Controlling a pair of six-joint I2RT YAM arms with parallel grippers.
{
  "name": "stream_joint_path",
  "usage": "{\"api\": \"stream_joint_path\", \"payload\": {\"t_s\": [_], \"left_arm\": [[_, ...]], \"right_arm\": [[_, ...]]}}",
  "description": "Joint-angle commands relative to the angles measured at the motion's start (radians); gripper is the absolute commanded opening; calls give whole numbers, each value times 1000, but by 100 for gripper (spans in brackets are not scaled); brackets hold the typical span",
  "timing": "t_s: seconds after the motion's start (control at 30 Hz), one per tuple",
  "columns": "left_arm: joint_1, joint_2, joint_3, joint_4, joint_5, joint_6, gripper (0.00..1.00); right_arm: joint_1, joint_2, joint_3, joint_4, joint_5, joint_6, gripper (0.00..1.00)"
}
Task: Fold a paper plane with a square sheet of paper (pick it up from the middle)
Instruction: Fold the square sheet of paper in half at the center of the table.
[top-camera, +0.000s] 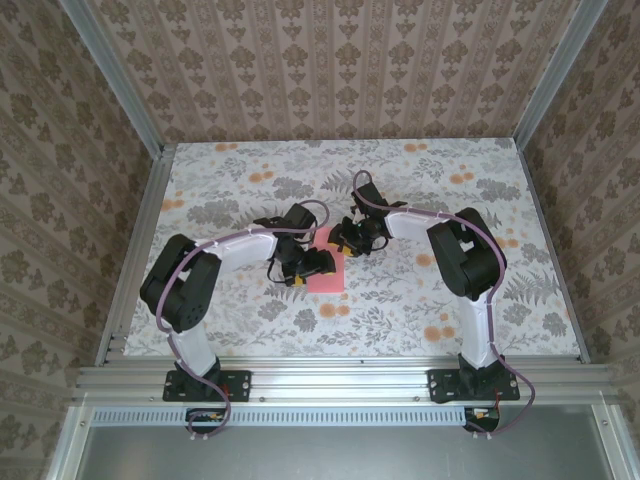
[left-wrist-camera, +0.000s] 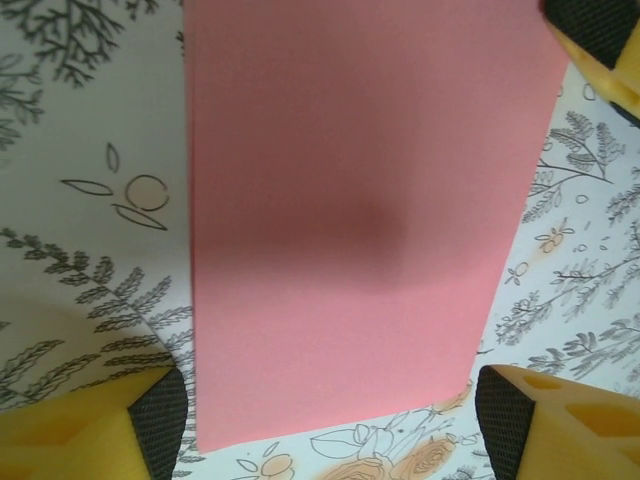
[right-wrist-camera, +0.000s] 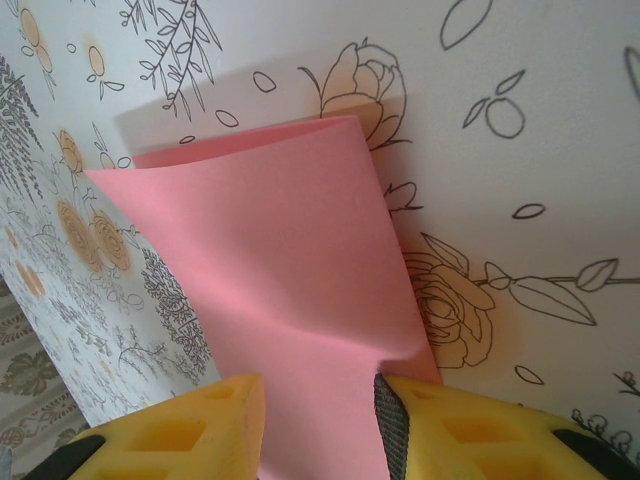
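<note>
The square sheet of paper (top-camera: 331, 276) is pink. It lies folded over into a rectangle on the flowered table, between the two arms. In the left wrist view the paper (left-wrist-camera: 350, 220) lies flat. My left gripper (left-wrist-camera: 330, 392) is open just above its near edge, one yellow finger on each side. My right gripper (right-wrist-camera: 315, 388) stands at the opposite end with its jaws partly apart. The paper (right-wrist-camera: 280, 250) runs between its fingers, the top layer bulges upward, and the right pad (right-wrist-camera: 388, 400) touches the paper's edge. The paper plane is out of view.
The table (top-camera: 230, 170) has a white cloth printed with grey leaves and orange flowers. Aluminium rails (top-camera: 135, 250) run along its sides, and patterned walls stand behind. Both arms (top-camera: 250, 245) reach toward the centre. My right gripper's yellow finger (left-wrist-camera: 600, 45) shows at the far corner of the paper.
</note>
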Motion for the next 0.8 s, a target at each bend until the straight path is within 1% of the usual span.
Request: {"api": "stream_joint_path", "payload": {"t_s": [0.0,0.1,0.27,0.43,0.6,0.73,0.77], "left_arm": [[-5,2,23,-77,-55,27,79],[-10,8,24,-79,-47,30,79],[-22,28,26,-33,25,35,78],[-34,58,51,-48,45,50,77],[-35,45,54,-29,65,47,76],[-19,21,20,50,127,6,75],[-14,13,15,59,125,-2,75]], "right_arm": [[-2,104,-68,-100,99,3,39],[-2,105,-68,-98,99,1,39],[-3,108,-72,-95,98,3,39],[-3,109,-75,-92,97,2,39],[-3,110,-75,-91,98,3,39],[-4,110,-77,-92,98,3,39],[-4,111,-77,-89,96,1,39]]}}
